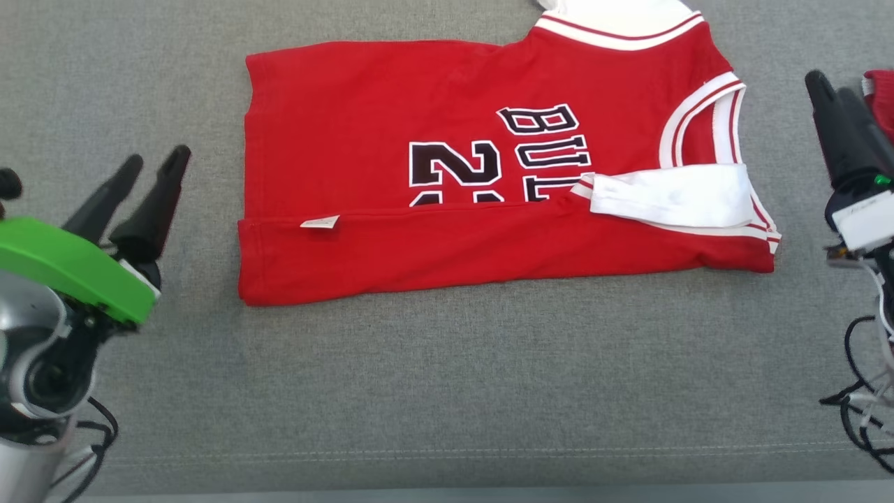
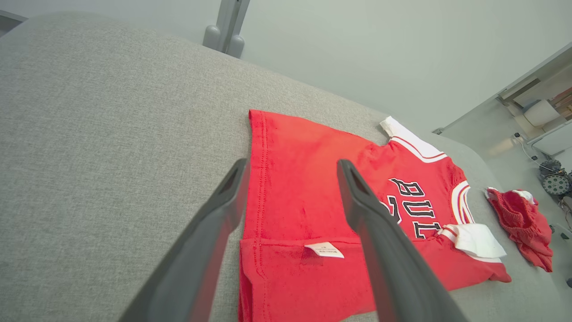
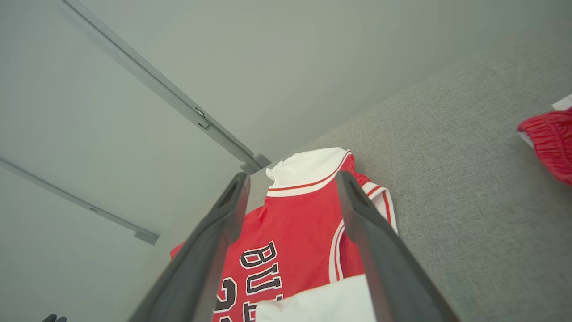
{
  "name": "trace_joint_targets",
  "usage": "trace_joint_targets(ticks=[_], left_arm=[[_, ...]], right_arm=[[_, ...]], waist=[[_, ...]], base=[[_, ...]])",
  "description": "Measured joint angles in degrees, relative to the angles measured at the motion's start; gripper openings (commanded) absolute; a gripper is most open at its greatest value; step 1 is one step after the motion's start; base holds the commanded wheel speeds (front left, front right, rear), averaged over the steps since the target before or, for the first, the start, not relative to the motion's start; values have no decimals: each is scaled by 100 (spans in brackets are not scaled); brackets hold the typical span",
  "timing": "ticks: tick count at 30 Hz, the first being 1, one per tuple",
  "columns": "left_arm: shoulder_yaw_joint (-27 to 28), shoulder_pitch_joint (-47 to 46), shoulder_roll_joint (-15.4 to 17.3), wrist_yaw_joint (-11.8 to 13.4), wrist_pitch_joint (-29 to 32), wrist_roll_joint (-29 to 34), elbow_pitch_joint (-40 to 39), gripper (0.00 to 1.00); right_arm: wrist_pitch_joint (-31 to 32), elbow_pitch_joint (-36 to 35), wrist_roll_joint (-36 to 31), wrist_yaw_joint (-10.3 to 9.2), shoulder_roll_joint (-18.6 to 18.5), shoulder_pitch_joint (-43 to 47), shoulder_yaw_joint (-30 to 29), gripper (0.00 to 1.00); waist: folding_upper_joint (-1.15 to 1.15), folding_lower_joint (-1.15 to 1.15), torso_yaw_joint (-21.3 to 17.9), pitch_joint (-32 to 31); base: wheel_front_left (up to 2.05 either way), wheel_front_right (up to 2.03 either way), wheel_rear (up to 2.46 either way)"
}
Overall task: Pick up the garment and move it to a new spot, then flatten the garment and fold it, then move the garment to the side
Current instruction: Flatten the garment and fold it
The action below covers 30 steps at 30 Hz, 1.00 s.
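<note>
Grey cushion (image 1: 447, 391) bears the jersey (image 1: 363, 105), red shorts (image 2: 520, 219) well apart.

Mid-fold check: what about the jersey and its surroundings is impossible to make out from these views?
Lettering on the jersey: head view, partly hidden under the folded-up flap.
Collar: head view, cut off by the top edge.
White tag: head and left wrist views, print too small to read.
Second red garment: head view, cut by the right edge, partly behind the right pincer.
</note>
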Motion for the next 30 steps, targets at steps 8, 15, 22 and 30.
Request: trace_joint_targets(ticks=[8,15,22,30], left_arm=[[288,-1077,78,-1,853,-970,-14,100],[570,-1829,7,23,1433,-1622,378,100],[506,-2209,-94,25,1861,-1933,788,100],[616,-2667,-97,40,2172,-2143,1248,100]], right_arm=[[692,270,-371,-52,-481,-1207,100,100],[1300,639,-742,-57,-773,-2241,216,100],[1599,1048,-1046,-57,-806,-2863,336,100],[2031,1369,-1278,-57,-818,-3433,447,100]], waist=[[0,0,65,530],[0,0,121,1043],[0,1,180,1534],[0,0,216,1849]], base=[[0,0,0],[0,0,0],[0,0,0],[0,0,0]])
